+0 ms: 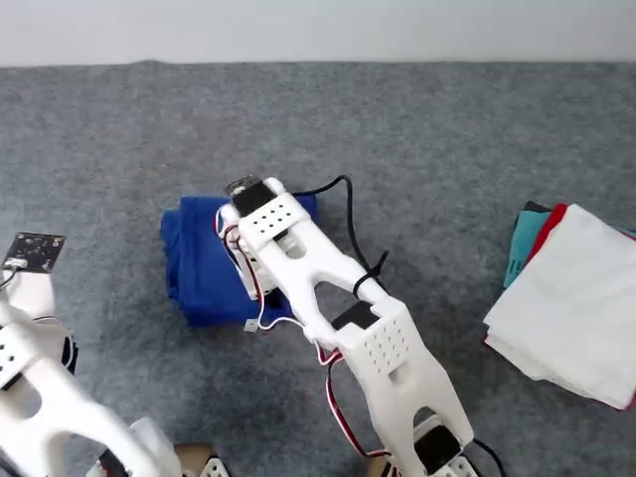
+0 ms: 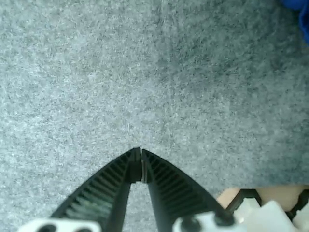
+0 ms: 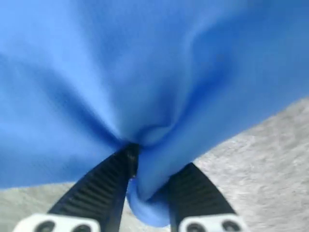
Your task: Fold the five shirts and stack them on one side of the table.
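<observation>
Your right gripper (image 3: 147,166) has its fingers clamped on a fold of the blue shirt (image 1: 199,268), which lies mid-worktop (image 1: 417,129). Your left gripper (image 2: 140,153) holds its fingers together above bare grey surface. The folded stack (image 1: 576,298), white on top, lies at the worktop edge on the right arm's side, well apart from the blue shirt.

Soft even light, faint shadows

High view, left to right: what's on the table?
left arm → blue shirt → stack of folded shirts, white one on top. The right arm is left out because it overlaps the blue shirt.
</observation>
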{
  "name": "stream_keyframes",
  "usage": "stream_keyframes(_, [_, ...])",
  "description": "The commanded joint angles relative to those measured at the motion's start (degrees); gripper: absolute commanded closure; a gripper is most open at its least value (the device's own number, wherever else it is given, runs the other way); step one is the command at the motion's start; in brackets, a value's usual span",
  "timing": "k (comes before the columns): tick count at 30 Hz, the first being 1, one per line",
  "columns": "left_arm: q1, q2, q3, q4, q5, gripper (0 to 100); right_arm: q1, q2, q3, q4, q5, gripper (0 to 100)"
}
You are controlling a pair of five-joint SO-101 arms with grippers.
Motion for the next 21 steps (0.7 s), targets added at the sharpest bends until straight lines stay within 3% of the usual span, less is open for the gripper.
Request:
stream_keyframes(1, [0.18,-1.49,-0.31,-0.18,0.53,99,1.98,-1.54,-0.26,3.82,5.27,98.8])
stream_keyframes(6, [0.18,-1.49,-0.48,-0.18,0.53,99,10.24,-7.52,2.73,5.14,21.89,98.9])
stream_keyframes(16, [0.18,-1.49,-0.22,0.09,0.53,99,37.14,-11.82,-1.85,1.71,59.52,98.9])
stream_keyframes(19, [0.18,-1.49,-0.22,0.09,0.53,99,41.80,-9.54,-5.54,-4.09,65.58,98.9])
stream_keyframes(21, [0.18,-1.49,-0.22,-0.18,0.53,99,42.07,-7.87,-7.47,-4.79,65.85,98.6])
